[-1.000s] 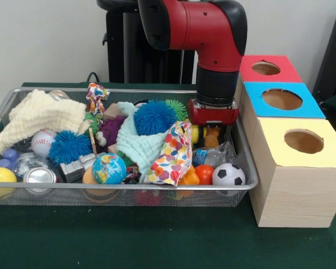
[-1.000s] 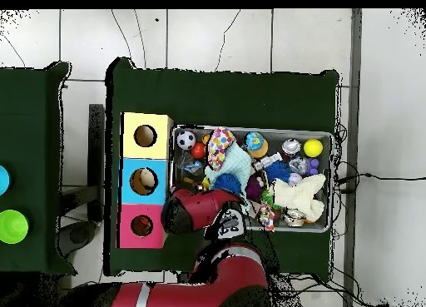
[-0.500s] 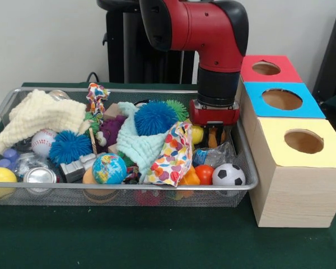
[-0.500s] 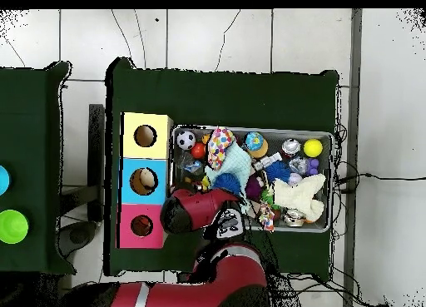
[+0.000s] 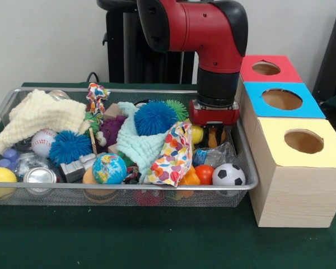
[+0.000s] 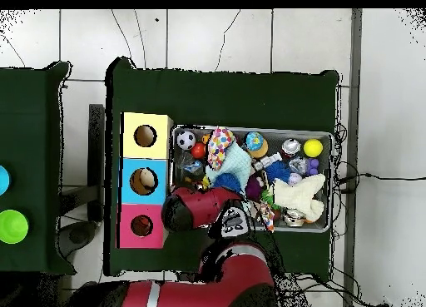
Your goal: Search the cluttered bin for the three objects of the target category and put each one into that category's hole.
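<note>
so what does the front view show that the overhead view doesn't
Only the front view shows the hand reaching down into the wire bin at its box end, at a small orange-brown toy, and the boxes' wooden sides. Only the overhead view shows a pale object lying inside the blue box's hole, plus the surrounding floor tiles. Both show the bin of clutter, the soccer ball, the globe ball and the three boxes.
</note>
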Controlling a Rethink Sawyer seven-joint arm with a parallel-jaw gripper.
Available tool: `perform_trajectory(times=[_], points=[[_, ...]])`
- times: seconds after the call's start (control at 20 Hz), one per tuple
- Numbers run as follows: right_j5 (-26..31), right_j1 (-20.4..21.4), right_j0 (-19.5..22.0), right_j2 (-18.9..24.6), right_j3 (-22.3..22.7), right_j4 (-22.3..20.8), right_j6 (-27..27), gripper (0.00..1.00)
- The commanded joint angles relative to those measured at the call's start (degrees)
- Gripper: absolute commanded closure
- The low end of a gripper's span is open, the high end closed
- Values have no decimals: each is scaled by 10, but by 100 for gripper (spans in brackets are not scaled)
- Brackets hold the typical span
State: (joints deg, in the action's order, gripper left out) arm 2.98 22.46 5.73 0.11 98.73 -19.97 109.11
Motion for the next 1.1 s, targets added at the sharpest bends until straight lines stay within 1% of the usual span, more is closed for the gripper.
perform_trajectory(times=[0.05,0.3,0.4,0.55,0.8,1.0,1.1], points=[[135,-25,38,75,2,7,-6,100],[154,-16,41,83,-3,7,-6,100],[157,-17,33,77,-11,9,2,100],[157,-21,33,82,-18,11,6,100],[175,-22,38,96,-33,19,4,100],[173,-30,21,87,-49,27,24,100],[167,-31,19,88,-48,29,31,100]])
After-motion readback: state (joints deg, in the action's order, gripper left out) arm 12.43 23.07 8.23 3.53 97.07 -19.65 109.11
